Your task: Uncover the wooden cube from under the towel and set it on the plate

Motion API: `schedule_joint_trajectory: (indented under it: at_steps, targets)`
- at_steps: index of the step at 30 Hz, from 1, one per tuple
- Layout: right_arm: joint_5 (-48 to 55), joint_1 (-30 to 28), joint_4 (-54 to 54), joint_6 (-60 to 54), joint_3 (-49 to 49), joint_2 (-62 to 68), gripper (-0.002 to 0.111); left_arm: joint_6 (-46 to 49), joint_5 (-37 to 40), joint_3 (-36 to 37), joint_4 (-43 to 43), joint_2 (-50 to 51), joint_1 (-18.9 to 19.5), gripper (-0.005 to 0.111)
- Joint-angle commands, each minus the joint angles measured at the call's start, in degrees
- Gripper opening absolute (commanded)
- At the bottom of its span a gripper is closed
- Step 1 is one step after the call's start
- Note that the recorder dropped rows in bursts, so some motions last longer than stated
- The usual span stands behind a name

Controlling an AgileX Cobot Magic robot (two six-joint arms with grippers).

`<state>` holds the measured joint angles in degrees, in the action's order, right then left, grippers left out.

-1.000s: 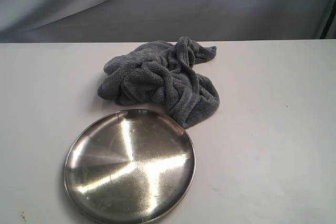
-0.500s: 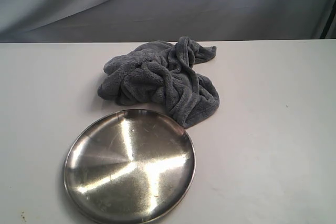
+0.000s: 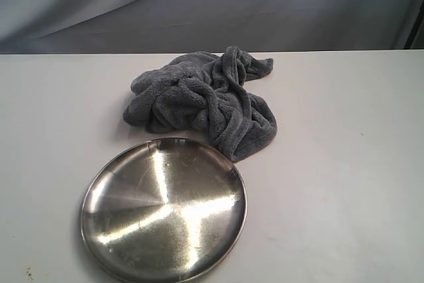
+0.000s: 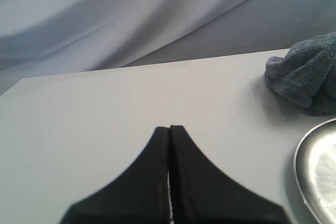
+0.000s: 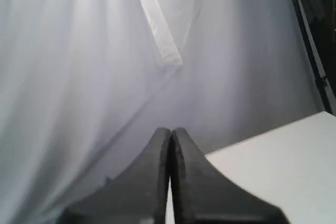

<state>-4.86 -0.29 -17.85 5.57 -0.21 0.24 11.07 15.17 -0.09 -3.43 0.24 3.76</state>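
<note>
Fingers of my left gripper (image 4: pixel 169 129) and right gripper (image 5: pixel 170 130) are clenched, empty. Towel (image 3: pixel 202 101) lies bunched just beside the bare plate (image 3: pixel 163 210). The wooden cube is unseen, so I judge nothing is done yet.

A pale surface (image 3: pixel 344 164) is shown with two obstacles left of centre. A bunched grey towel (image 3: pixel 202 101) is heaped toward the far edge, and a low steel plate (image 3: pixel 163 210) is set just in front of it. Whether the two touch cannot be told. Broad open surface is left to the right of both, and a narrower strip to their left. From above, both can be reached. Only bare surface is seen between the left end effector (image 4: pixel 169 129) and the towel. A draped backdrop (image 3: pixel 199 4) closes the far side.
</note>
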Motion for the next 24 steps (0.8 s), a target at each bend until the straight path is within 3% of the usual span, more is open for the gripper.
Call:
schedule_joint_trajectory:
  at_steps: [1, 4, 8, 9, 12, 17, 24]
  targets:
    - [-10.1, -0.3, -5.2, 0.8, 0.2, -0.2, 0.000, 0.0, 0.0, 0.1, -0.3, -0.2, -0.1, 0.000]
    - [-9.9, -0.3, 3.7, 5.4, -3.7, -0.2, 0.000, 0.0, 0.0, 0.1, -0.3, -0.2, -0.1, 0.000]
    - [-13.1, -0.3, 23.6, 21.6, -7.3, -0.2, 0.000, 0.0, 0.0, 0.1, -0.3, -0.2, -0.1, 0.000]
    - [-18.8, -0.3, 31.4, 26.9, -7.3, 1.2, 0.000, -0.2, 0.0, 0.1, -0.3, -0.2, -0.1, 0.000]
    - [-36.1, -0.3, 41.3, 32.4, -8.0, 10.0, 0.000, -0.2, 0.0, 0.1, -0.3, -0.2, -0.1, 0.000]
    - [-31.0, -0.3, 53.6, 41.3, -20.5, 27.6, 0.000, -0.2, 0.0, 0.1, -0.3, -0.2, -0.1, 0.000]
    - [-31.0, -0.3, 89.4, 70.7, -44.6, 52.3, 0.000, -0.1, 0.0, 0.1, -0.3, -0.2, -0.1, 0.000]
